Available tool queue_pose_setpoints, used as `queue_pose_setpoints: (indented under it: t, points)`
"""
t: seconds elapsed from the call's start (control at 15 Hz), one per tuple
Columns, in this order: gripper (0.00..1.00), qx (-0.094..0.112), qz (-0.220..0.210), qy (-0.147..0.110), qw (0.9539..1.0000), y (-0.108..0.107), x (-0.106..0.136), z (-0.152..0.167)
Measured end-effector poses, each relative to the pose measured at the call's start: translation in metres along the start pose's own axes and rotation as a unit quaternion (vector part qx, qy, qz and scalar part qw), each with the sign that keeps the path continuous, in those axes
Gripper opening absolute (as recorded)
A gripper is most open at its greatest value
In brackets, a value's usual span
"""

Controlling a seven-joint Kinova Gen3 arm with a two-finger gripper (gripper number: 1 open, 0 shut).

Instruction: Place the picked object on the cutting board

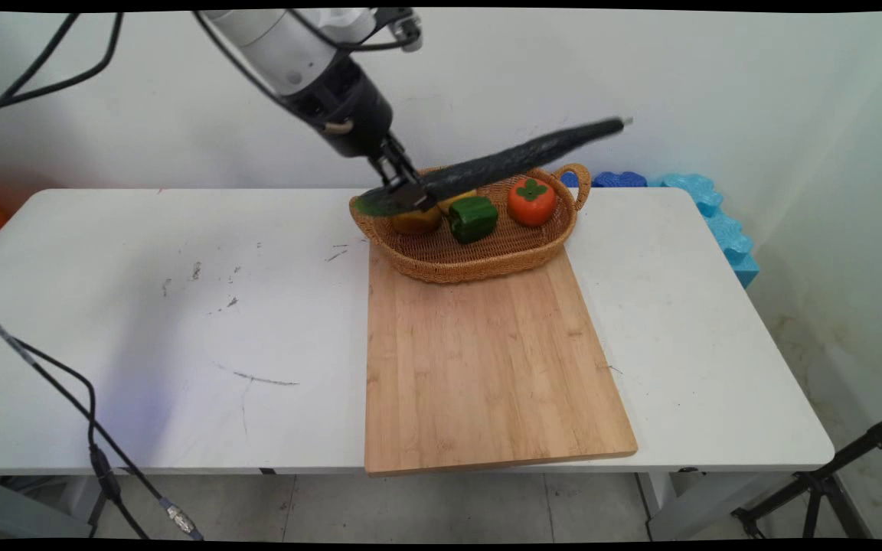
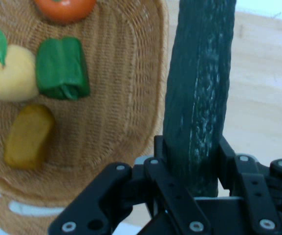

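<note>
My gripper is shut on a long dark green cucumber near its left end and holds it in the air above the wicker basket. The cucumber slants up to the right, its far tip over the basket's right handle. In the hand view the cucumber rises from between the fingers of the gripper, with the basket to its left. In the basket lie a green pepper, an orange persimmon, a yellow fruit and a brownish piece.
A bamboo cutting board lies in front of the basket and reaches the table's near edge. Blue foam blocks sit by the table's far right corner. Black cables hang at the left.
</note>
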Motion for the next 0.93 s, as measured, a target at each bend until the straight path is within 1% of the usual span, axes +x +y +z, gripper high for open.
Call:
queue_pose_setpoints:
  t: [0.2, 0.33, 0.53, 0.8, 0.93]
  points:
    - [0.00, -0.001, -0.003, -0.009, 1.0000, 0.010, -0.015, 0.002]
    - [0.00, -0.001, -0.005, -0.017, 0.9998, 0.017, -0.028, 0.011]
    - [0.00, -0.002, -0.005, -0.030, 0.9995, 0.026, -0.049, 0.032]
    - [0.00, -0.004, 0.000, -0.047, 0.9989, 0.033, -0.070, 0.064]
    - [0.00, -0.004, 0.002, -0.053, 0.9986, 0.035, -0.077, 0.077]
